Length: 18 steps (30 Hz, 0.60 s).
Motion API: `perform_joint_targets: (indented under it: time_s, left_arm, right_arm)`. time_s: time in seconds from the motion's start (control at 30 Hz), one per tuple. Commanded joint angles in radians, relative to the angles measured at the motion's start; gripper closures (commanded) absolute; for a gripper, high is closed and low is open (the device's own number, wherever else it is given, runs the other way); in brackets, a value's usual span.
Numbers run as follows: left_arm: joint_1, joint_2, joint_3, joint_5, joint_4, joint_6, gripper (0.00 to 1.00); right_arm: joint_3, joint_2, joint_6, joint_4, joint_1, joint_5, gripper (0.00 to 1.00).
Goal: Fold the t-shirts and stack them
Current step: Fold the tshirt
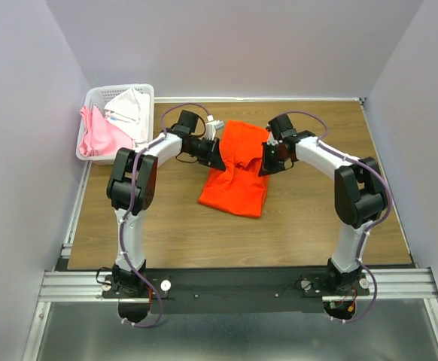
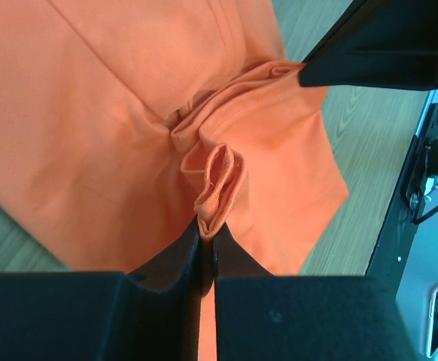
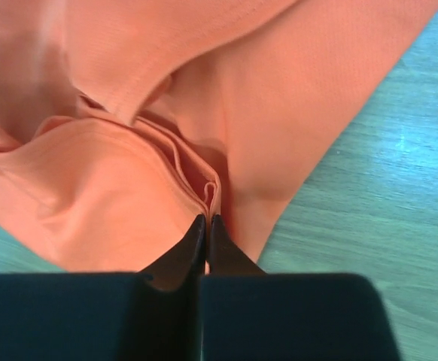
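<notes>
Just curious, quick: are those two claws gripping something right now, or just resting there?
Left gripper: closed, pinching a fold of the orange t-shirt.
Right gripper: closed, pinching a fold of the orange t-shirt.

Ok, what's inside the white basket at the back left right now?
The basket holds a pink t-shirt, draped over its left side, and a crumpled white t-shirt beside it. Anything beneath them, and the basket floor, is covered.
</notes>
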Motion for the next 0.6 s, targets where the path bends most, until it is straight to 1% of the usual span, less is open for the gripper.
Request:
perform_joint_targets:
  time_s: [0.0, 0.13, 0.27, 0.33, 0.57]
  left_arm:
    - [-0.013, 0.032, 0.056, 0.045, -0.022, 0.026, 0.91]
    - [-0.013, 0.066, 0.102, 0.045, -0.038, 0.033, 0.92]
    - [-0.013, 0.101, 0.147, -0.004, -0.074, 0.033, 0.94]
    - [-0.013, 0.103, 0.147, -0.037, -0.079, 0.024, 0.96]
    - [-0.013, 0.103, 0.116, -0.117, -0.055, -0.034, 0.96]
  right_arm:
    - [-0.027, -0.041, 0.013, -0.026, 0.003, 0.050, 0.99]
    - [-0.050, -0.076, 0.029, -0.031, 0.003, 0.088, 0.99]
    - [-0.053, -0.078, 0.031, -0.034, 0.005, 0.093, 1.00]
    - [-0.053, -0.079, 0.033, -0.037, 0.005, 0.101, 1.00]
    - [-0.050, -0.051, 0.026, -0.037, 0.003, 0.113, 1.00]
